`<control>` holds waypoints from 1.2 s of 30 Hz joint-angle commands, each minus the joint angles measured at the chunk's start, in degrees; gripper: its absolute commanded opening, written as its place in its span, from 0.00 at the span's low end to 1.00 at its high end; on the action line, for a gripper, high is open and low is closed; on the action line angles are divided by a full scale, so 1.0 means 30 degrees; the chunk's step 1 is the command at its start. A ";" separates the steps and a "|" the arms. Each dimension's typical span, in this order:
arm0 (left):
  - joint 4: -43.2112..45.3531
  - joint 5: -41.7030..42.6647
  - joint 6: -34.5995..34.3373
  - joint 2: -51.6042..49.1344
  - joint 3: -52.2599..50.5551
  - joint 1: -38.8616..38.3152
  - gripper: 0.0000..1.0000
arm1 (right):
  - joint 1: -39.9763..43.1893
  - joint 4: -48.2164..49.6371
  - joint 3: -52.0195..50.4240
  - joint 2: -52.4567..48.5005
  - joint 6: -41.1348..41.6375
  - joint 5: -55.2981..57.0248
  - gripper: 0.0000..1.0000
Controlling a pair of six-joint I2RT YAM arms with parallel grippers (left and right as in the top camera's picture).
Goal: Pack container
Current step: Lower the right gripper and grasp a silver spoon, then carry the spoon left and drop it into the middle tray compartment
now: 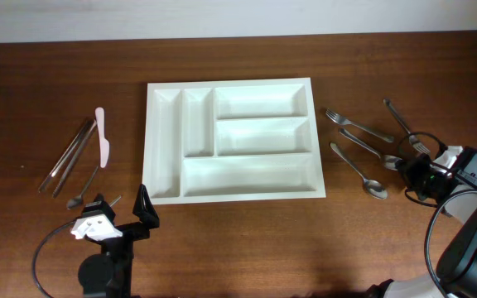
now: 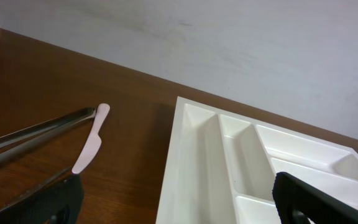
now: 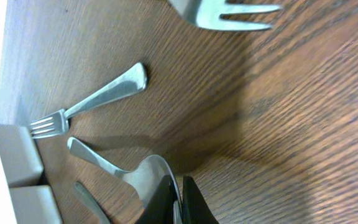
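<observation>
White plastic five-compartment cutlery tray [image 1: 247, 175] beside my open left fingers [image 2: 316, 202] sits empty; right fingers [image 3: 159, 205] pinch steel spoon [image 3: 149, 173].

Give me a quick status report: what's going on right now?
Left gripper open, hovering by the tray's front corner. Right gripper shut on a spoon's bowl. Tray empty, nothing packed. One fork lies just behind the held spoon.

White container [image 1: 230, 84] lies mid-table — pink knife [image 1: 102, 136] left, spoon [image 1: 371, 149] right
</observation>
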State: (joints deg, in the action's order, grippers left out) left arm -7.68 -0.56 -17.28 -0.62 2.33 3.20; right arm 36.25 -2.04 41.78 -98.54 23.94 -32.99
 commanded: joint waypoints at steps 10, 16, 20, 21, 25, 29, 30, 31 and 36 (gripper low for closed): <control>0.0036 0.0270 0.0364 0.0109 -0.0138 0.0109 0.99 | 0.0051 -0.1508 0.2805 0.0627 -0.0925 -0.3264 0.04; 0.0036 0.0270 0.0364 0.0109 -0.0138 0.0109 0.99 | -0.0109 -0.3410 0.5027 0.0627 -0.2426 -0.5588 0.04; 0.0036 0.0270 0.0364 0.0109 -0.0138 0.0109 0.99 | -0.1100 -0.5697 0.7016 0.0627 -0.4838 -0.6892 0.04; 0.0036 0.0270 0.0364 0.0109 -0.0138 0.0109 0.99 | -0.1370 -0.6156 0.7388 0.0627 -0.5326 -0.7089 0.04; 0.0036 0.0270 0.0364 0.0109 -0.0138 0.0109 0.99 | -0.3257 -0.8568 0.9187 0.0627 -0.7992 -0.7206 0.04; 0.0036 0.0270 0.0364 0.0109 -0.0138 0.0109 0.99 | -0.6113 -0.9683 0.9683 0.0590 -0.8998 -0.4473 0.04; 0.0036 0.0270 0.0364 0.0109 -0.0138 0.0109 0.99 | -0.6594 -0.9763 0.9683 0.0561 -0.9078 -0.3963 0.04; 0.0036 0.0270 0.0364 0.0109 -0.0138 0.0109 0.99 | -0.7533 -0.9901 0.9683 0.0495 -0.9275 -0.2922 0.04; 0.0036 0.0270 0.0364 0.0109 -0.0138 0.0109 0.99 | -1.0338 -0.9887 0.9683 0.0080 -0.8255 0.0444 0.04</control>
State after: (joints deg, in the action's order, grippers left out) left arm -7.68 -0.56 -17.28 -0.62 2.33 3.20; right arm 8.43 -31.94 69.80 -98.08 -1.72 -39.03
